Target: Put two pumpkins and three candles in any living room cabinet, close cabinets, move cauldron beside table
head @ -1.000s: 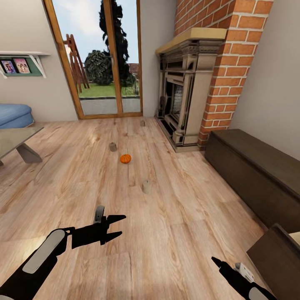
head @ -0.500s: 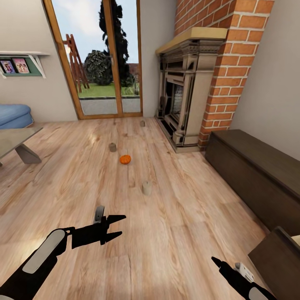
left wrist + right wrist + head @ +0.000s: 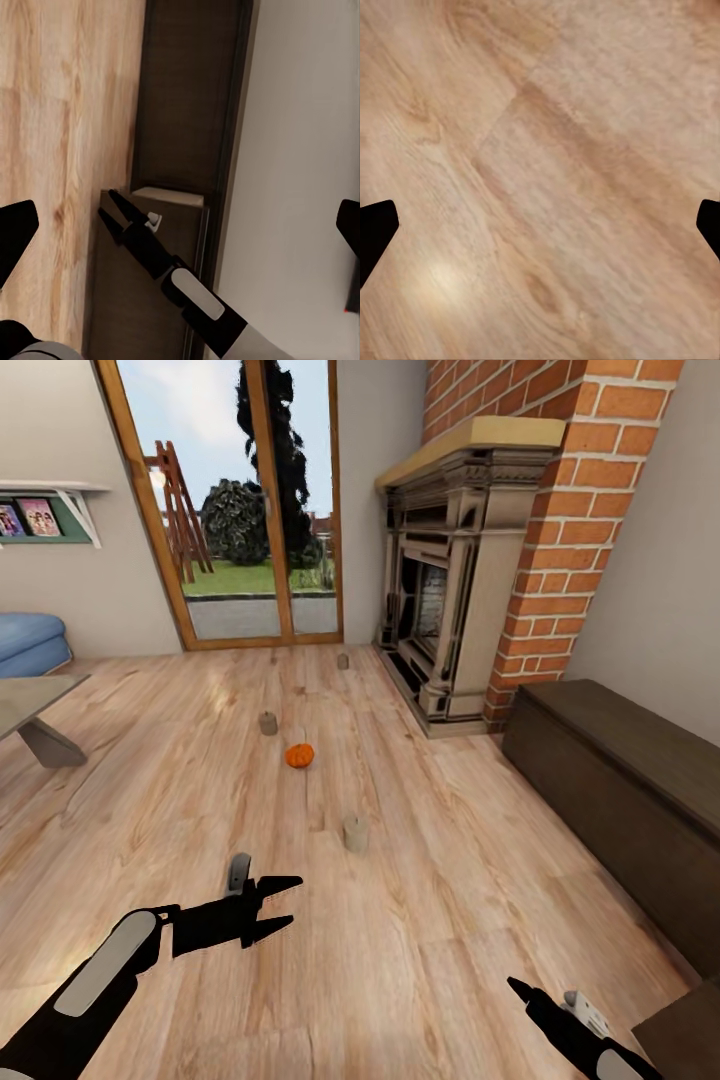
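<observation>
One orange pumpkin (image 3: 299,755) sits on the wood floor ahead. Three grey-beige candles stand around it: one just behind it (image 3: 267,723), one nearer to me (image 3: 355,832), one far off by the fireplace (image 3: 343,660). The long dark-brown cabinet (image 3: 620,780) runs along the right wall, fronts shut. A corner of the glass-topped table (image 3: 25,700) shows at the left. My left gripper (image 3: 295,900) hangs open and empty short of the near candle. My right gripper (image 3: 520,990) is low at the right; the left wrist view shows it (image 3: 111,208) open and empty. The cauldron is out of view.
A brick fireplace (image 3: 450,590) fills the far right corner, with glass patio doors (image 3: 240,510) to its left. A blue sofa (image 3: 30,640) stands at the far left. A dark-brown panel corner (image 3: 690,1030) juts in at the lower right, near my right arm.
The whole view has shifted: the camera moved forward, so the cabinet and the lower-right panel slid towards the right edge. Both arms hold the same pose.
</observation>
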Motion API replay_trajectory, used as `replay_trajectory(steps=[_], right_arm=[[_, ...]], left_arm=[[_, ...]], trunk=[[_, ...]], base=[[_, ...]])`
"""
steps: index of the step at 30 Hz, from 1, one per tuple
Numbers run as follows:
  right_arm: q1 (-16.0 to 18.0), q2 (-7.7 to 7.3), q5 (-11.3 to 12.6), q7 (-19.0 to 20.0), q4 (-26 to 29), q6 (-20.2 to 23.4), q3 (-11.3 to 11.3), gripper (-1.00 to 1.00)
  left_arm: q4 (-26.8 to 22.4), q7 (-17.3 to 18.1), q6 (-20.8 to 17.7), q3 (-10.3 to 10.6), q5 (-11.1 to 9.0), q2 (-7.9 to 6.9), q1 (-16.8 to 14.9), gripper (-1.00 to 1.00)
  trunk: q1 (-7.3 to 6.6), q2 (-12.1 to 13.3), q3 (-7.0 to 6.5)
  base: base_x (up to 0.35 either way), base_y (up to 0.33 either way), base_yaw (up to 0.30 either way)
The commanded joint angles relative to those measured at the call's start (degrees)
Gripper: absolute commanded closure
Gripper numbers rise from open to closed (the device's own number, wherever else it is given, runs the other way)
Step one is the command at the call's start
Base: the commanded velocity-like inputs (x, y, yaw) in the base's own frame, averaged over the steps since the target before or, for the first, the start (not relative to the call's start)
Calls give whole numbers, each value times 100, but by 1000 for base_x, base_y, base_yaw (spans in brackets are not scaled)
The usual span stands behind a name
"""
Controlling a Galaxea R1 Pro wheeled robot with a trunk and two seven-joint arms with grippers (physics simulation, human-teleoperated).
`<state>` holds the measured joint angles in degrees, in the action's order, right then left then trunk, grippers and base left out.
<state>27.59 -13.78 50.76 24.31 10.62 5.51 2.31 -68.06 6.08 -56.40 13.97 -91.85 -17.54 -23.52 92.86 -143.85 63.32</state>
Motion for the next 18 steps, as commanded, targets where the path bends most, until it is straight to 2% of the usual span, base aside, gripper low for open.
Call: replay_trajectory(steps=[1, 14, 18], right_arm=[[2, -3, 59, 12, 2, 29, 23, -100], [2, -2, 65, 5, 2, 21, 23, -100], [1, -2, 65, -1, 2, 20, 23, -100]], left_arm=[[4, 60, -2, 9, 49, -4, -4, -100], [4, 60, -2, 7, 47, -6, -4, -100], [4, 60, -2, 2, 45, -5, -4, -100]], trunk=[[2, -2, 5], [2, -2, -9], [2, -2, -37]], base=[[327, 85, 0], [324, 56, -2], [310, 2, 131]])
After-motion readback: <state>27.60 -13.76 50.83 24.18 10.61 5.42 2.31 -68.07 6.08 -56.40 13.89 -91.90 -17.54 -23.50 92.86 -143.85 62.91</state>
